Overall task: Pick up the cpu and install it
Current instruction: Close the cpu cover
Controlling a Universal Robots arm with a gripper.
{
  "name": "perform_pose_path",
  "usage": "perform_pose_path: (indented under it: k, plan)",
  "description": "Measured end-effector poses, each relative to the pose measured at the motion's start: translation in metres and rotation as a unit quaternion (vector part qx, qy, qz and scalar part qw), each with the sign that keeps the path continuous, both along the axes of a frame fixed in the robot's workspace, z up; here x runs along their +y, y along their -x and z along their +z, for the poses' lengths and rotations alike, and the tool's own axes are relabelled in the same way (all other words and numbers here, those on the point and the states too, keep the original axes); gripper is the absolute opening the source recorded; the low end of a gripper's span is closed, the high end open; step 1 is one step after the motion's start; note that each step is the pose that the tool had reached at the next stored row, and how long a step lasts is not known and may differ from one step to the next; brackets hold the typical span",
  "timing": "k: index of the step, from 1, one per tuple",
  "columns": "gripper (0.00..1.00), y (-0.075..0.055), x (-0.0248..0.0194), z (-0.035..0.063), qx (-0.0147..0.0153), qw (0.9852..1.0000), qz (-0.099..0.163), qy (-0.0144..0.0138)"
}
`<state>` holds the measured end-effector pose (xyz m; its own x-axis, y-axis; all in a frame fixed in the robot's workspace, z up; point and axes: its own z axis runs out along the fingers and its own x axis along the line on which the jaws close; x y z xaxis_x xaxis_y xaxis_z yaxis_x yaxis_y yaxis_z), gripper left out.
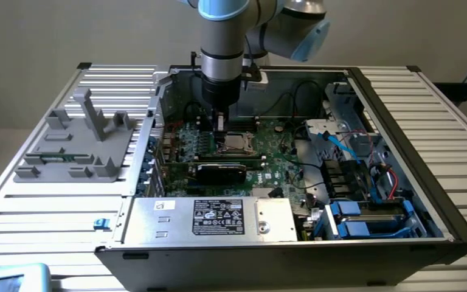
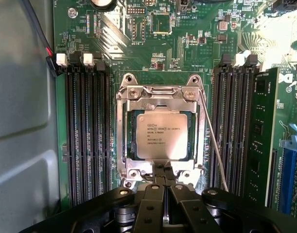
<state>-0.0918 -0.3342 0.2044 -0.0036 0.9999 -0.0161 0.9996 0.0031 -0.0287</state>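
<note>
Cpu (image 2: pixel 161 134) lies seated in the socket frame (image 2: pixel 160 93) at mid-motherboard (image 2: pixel 197 53). Tool (image 2: pixel 164 180), fingers pressed together and empty, hangs over the frame's edge.

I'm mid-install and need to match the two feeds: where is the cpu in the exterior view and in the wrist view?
Exterior view: the cpu lies flat on the green motherboard inside the open case, just under the arm.
Wrist view: the cpu sits in its socket, between two banks of black memory slots.
Shared landmark: the metal socket frame around it.
</note>
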Motion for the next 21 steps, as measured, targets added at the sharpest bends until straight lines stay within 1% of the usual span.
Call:
perform_pose_path:
  k: [21]
  plan:
    - [0.11,0.0001,0.0000,-0.0001,0.0000,1.0000,0.000,0.0000]
